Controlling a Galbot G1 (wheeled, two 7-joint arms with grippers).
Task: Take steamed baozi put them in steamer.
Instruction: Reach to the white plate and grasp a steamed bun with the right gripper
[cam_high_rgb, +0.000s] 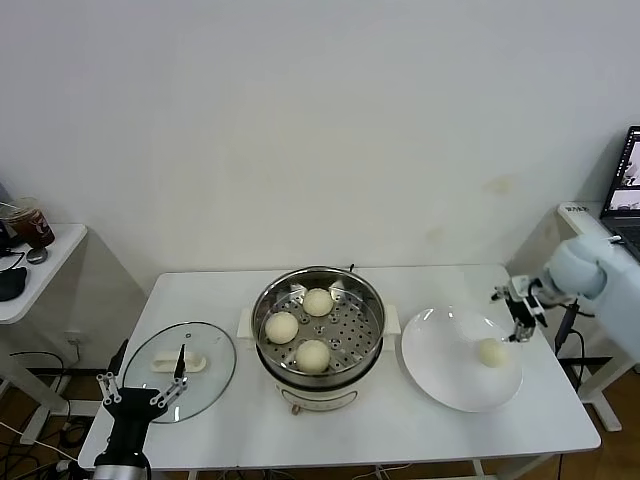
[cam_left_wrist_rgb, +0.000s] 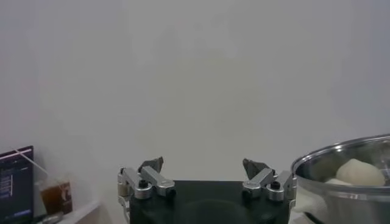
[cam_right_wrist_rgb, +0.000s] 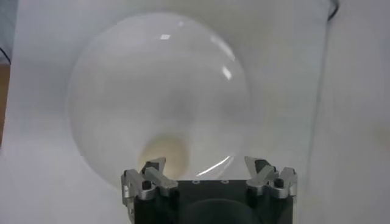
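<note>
Head view: three baozi (cam_high_rgb: 282, 327) in steamer (cam_high_rgb: 372, 345)

Lab: bare white table (cam_high_rgb: 200, 300), laptop (cam_high_rgb: 625, 175) nearby

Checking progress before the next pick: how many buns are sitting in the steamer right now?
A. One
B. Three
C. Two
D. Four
B. The head view shows three buns on the perforated tray of the steamer, while a fourth bun still lies on the white plate beside it, with the right gripper open just above the plate's far edge.
</note>
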